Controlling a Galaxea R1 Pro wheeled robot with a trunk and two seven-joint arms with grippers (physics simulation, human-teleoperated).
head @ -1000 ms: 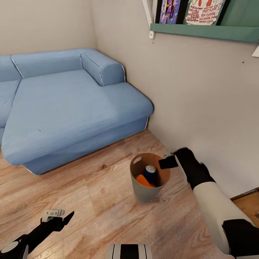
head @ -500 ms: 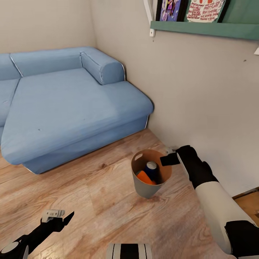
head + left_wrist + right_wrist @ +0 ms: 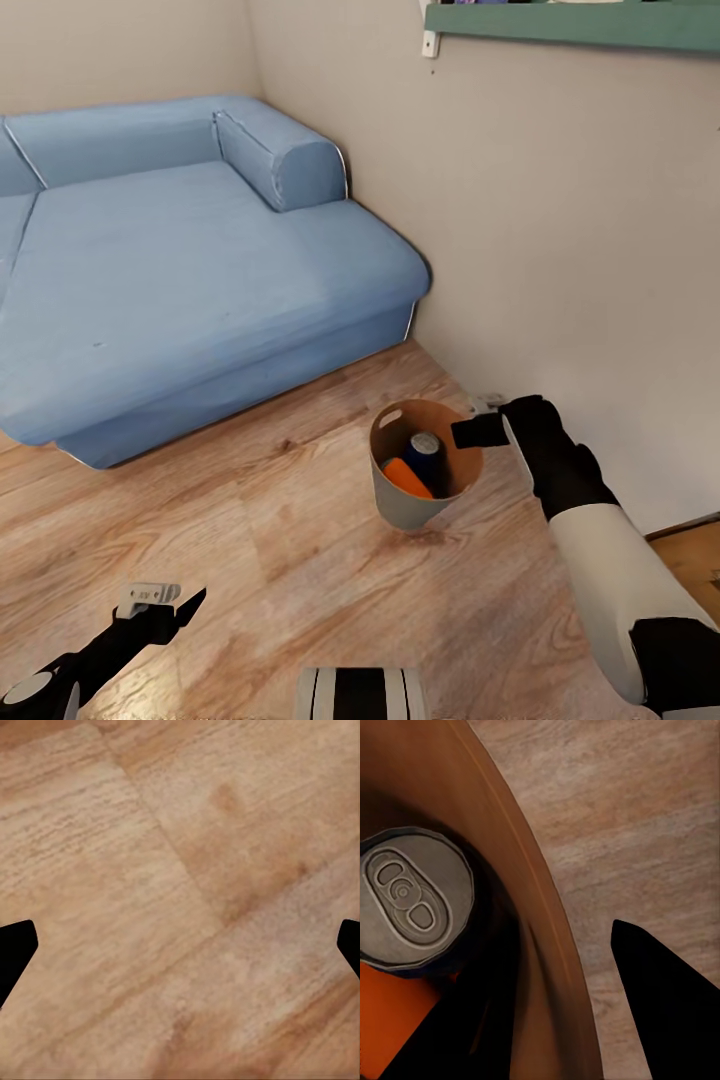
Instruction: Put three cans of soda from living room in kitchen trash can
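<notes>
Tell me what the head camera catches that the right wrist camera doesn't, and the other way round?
Head view alone: the blue sofa, the wall shelf, the left gripper low over the floor, and the right gripper at the trash can rim. Right wrist view alone: the pull-tab top of the dark blue can. Both: the can's brown inside, an orange can and plank floor.

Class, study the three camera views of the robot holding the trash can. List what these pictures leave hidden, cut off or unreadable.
- Third soda can: head view shows a dark blue can and an orange can inside the trash can; its wall hides anything deeper.
- Right gripper: at the rim; whether it is clamped cannot be told.
- Left gripper: left wrist view cuts off all but its fingertips.
- Green shelf: its contents are cut off by the head view's top edge.
</notes>
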